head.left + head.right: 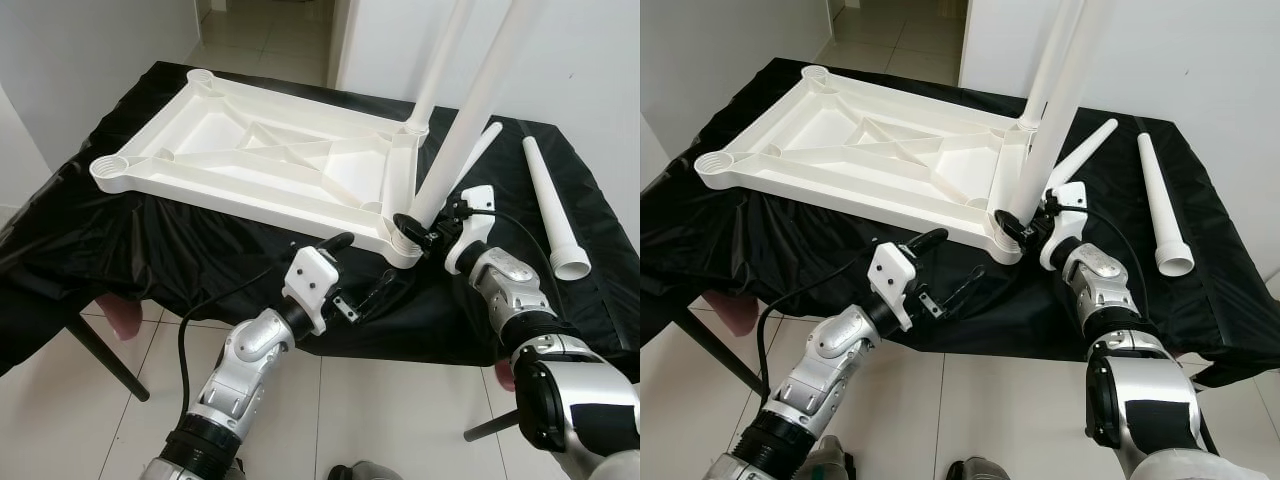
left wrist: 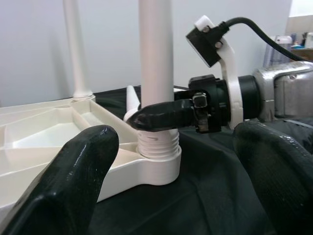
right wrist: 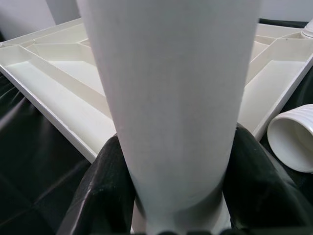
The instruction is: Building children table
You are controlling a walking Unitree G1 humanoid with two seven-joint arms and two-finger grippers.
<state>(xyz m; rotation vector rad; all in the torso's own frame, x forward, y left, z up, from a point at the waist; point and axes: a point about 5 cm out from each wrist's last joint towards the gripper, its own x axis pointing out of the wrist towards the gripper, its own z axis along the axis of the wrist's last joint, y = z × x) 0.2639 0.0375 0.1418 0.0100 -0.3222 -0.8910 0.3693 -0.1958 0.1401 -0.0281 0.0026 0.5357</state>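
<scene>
Showing near to far:
Left gripper (image 1: 362, 275): fingers spread apart, holding nothing, hovering at the near edge of the black-draped table (image 1: 130, 240).
Right gripper (image 1: 418, 228): fingers clamped around the near leg (image 1: 470, 120), just above its threaded base.
Near leg: upright in the near right corner socket of the inverted white tabletop (image 1: 260, 155).
Second leg (image 1: 440, 65): standing in the far right socket.
Loose legs (image 1: 548, 205): lying on the cloth to the right.

a home room: white tiled floor (image 1: 390, 400), plain white walls (image 1: 90, 60), black-draped table (image 1: 120, 230).

Two upright legs (image 1: 470, 120) crowd tabletop's (image 1: 250, 160) right end
</scene>
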